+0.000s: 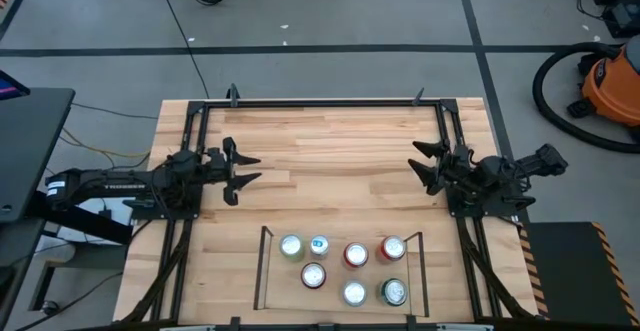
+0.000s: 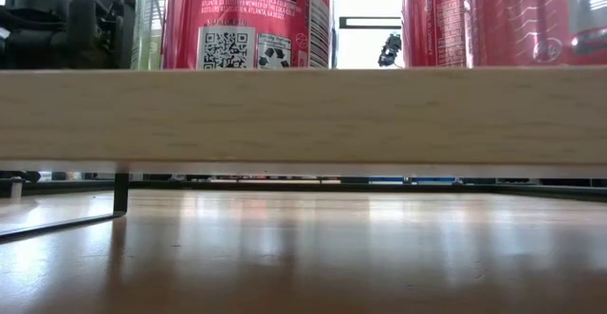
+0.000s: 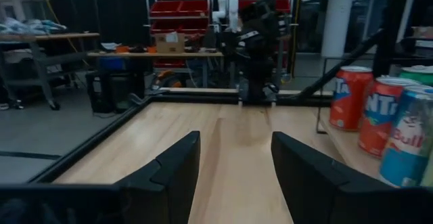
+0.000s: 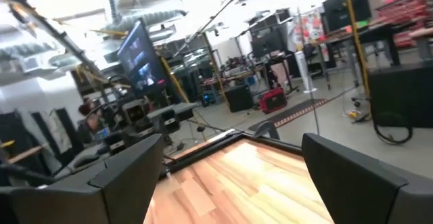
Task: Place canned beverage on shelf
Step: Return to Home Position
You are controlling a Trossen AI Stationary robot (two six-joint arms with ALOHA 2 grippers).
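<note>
Grippers: left gripper (image 1: 254, 169), right gripper (image 1: 415, 161), both spread, empty.
Table (image 1: 330, 151): light wood; grey floor (image 1: 330, 21) around.
Shelf (image 1: 262, 271): seven cans (image 1: 356, 256).

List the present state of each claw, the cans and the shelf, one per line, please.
left claw: open, holding nothing, away from the shelf
right claw: open, holding nothing, away from the shelf
cans: seven, all upright on the shelf
shelf: loaded with the cans
</note>
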